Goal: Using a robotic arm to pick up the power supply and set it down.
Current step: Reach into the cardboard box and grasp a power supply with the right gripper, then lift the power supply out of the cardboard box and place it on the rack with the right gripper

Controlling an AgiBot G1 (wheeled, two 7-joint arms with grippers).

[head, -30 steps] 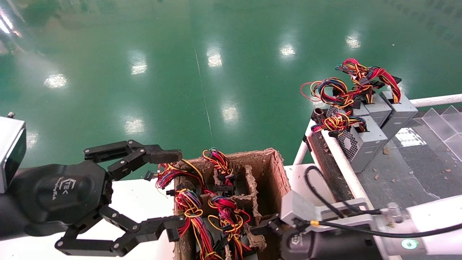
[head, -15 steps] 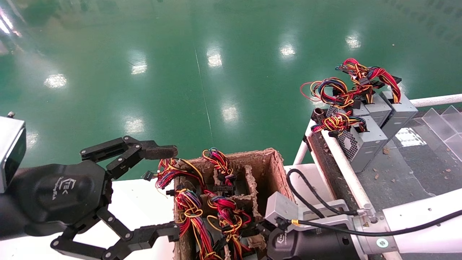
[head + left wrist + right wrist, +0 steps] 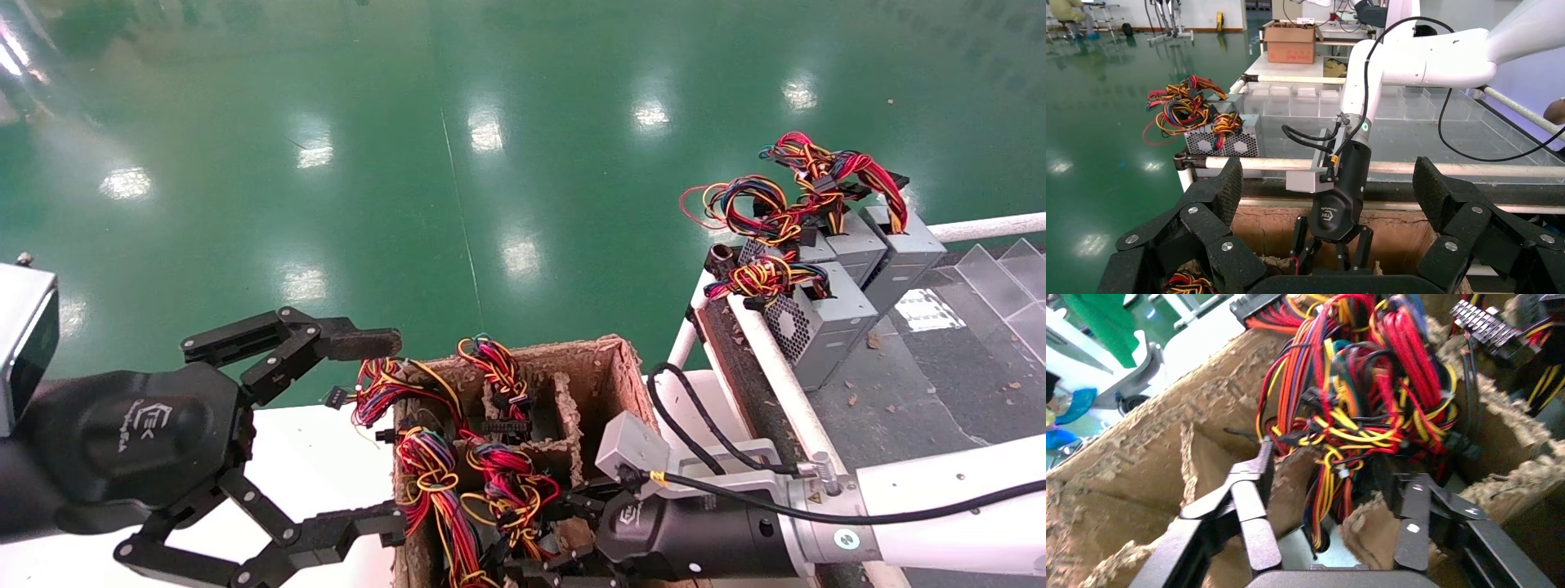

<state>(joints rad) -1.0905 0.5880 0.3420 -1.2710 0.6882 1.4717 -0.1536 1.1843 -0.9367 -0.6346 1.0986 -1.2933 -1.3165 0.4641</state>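
Right gripper (image 3: 549, 523): it reaches down into the brown cardboard box (image 3: 629, 384), near the box's right wall. Its two fingers (image 3: 1251, 496) are spread apart. One finger sits on each side of a bunch of wires (image 3: 1364, 404). The fingers are right beside the wires, but I cannot tell if they touch. They hold nothing.

Power supply in the box (image 3: 1300, 548): only a small grey bit shows low down between the fingers, under its red, yellow and black wires. It sits in a slot made by torn cardboard dividers (image 3: 564, 425).

Other wire bunches (image 3: 429, 457): more of them stick up from the slots on the left side of the box.

Left gripper (image 3: 368, 433): it hangs by the left edge of the box, over the white table (image 3: 310, 457). Its fingers are wide apart and it holds nothing. One fingertip is close to the wires at the box's far left corner.

Power supplies on the belt (image 3: 825, 314): a few grey ones stand together at the far end of the dark belt (image 3: 915, 384) on the right, their wires on top.

Floor (image 3: 490, 122): green and shiny.
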